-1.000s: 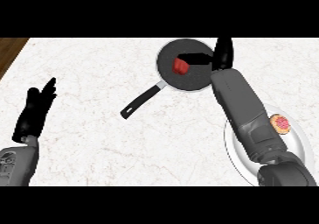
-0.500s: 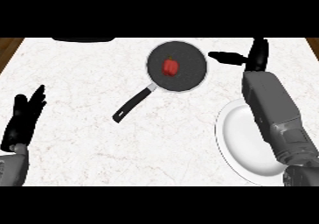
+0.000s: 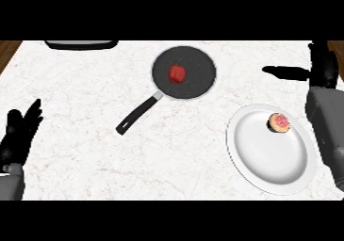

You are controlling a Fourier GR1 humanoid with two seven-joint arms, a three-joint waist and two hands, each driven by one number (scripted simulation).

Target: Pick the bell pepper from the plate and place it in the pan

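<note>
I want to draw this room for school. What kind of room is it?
Most likely a kitchen. A black frying pan with a red bell pepper in it sits on a white marble-look counter, beside a white plate with a small pink-topped treat.

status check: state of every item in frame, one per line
bell pepper: in the pan, not held
pan: on the counter, handle toward lower left
plate: on the counter, holds a small pink-topped item near its upper rim
right hand: open, holds nothing, right of the pan
left hand: open, resting at the left edge
</note>
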